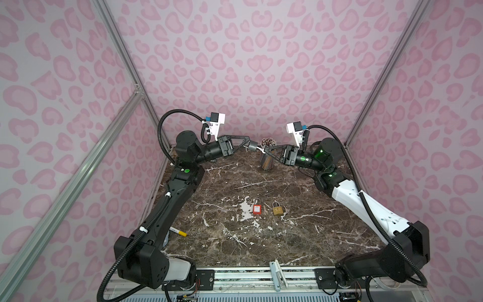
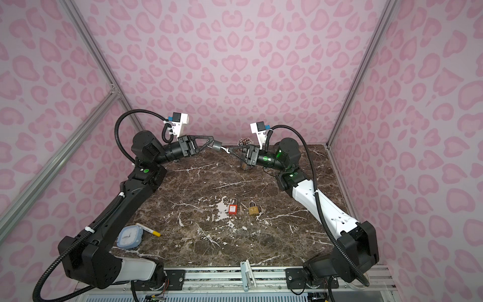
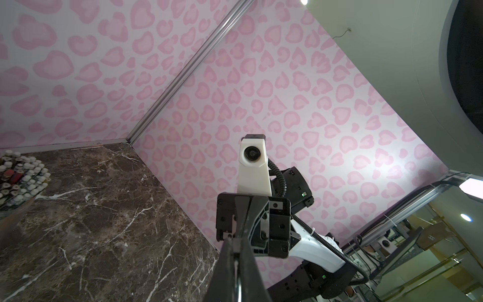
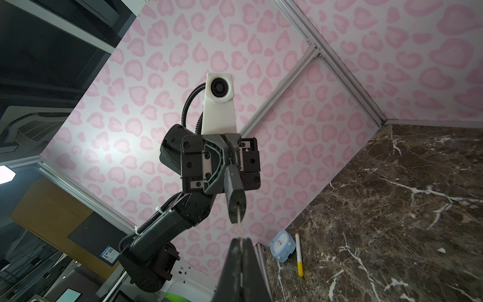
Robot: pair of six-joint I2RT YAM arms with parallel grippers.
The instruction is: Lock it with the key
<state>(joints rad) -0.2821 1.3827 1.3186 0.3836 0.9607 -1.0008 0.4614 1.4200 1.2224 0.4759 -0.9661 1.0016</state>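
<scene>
- The left gripper (image 1: 245, 144) and right gripper (image 1: 265, 151) meet high in the air over the middle of the marble table (image 1: 261, 248), well short of the rear wall.
- The left fingers are clamped on the grey padlock (image 1: 252, 145). The right fingers are pinched on the key (image 1: 260, 149), whose blade reaches the lock body.
- A pencil cup (image 1: 267, 159) stands on the table near the rear wall, far below the grippers.
- The middle and front of the table are mostly open.
- There are three padlocks. One is held, and the red padlock (image 1: 257, 208) and brass padlock (image 1: 277, 209) lie near each other at mid-table.
- One marker (image 1: 179, 231) and one blue clock (image 2: 129, 236) sit at the left edge.
</scene>
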